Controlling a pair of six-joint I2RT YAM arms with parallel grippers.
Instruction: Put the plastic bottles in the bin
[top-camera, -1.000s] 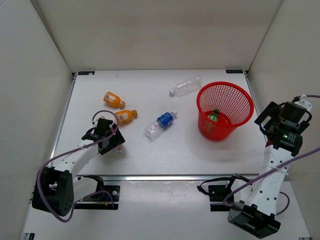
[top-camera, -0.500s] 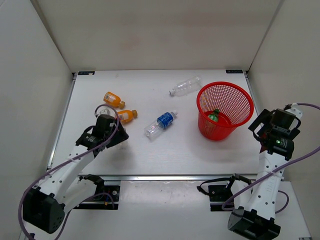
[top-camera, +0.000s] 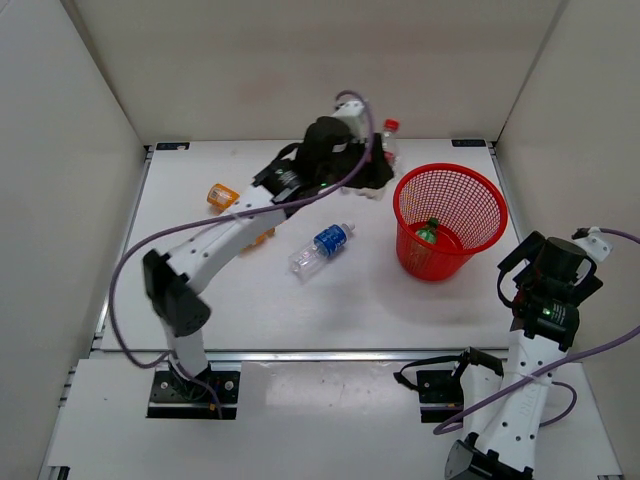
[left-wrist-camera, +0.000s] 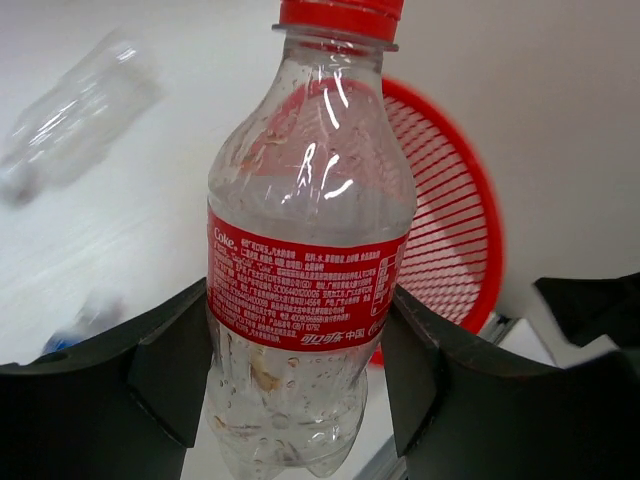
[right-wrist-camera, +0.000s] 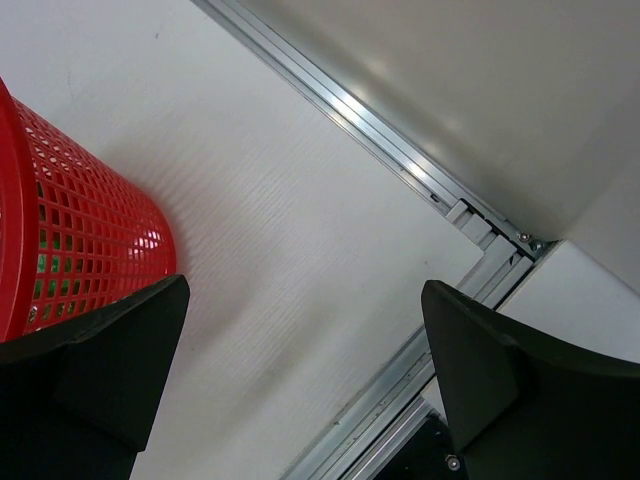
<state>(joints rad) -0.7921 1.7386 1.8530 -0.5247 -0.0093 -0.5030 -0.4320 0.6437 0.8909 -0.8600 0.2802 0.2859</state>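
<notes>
Since a moment ago the left arm has swung from the near left of the table (top-camera: 330, 310) to the far side, and the left claw (left-wrist-camera: 290, 370) now pinches a red-capped bottle (left-wrist-camera: 305, 230) around its label. The bottle stands upright, just beside the bin (top-camera: 435, 262) and not yet over its rim; we judge that it is held this way to be carried over and dropped in. The right claw (right-wrist-camera: 300, 370) hangs spread and empty near the bin. We count six bottles:

- the red-capped one in the claw
- one green bottle (top-camera: 430, 232) inside the bin
- one blue-labelled bottle (top-camera: 322, 248) lying on the table
- one orange bottle (top-camera: 222, 195)
- what looks like a second orange bottle (top-camera: 264, 238) peeking from under the arm
- one plain clear bottle (left-wrist-camera: 70, 110), blurred

There is one bin.
</notes>
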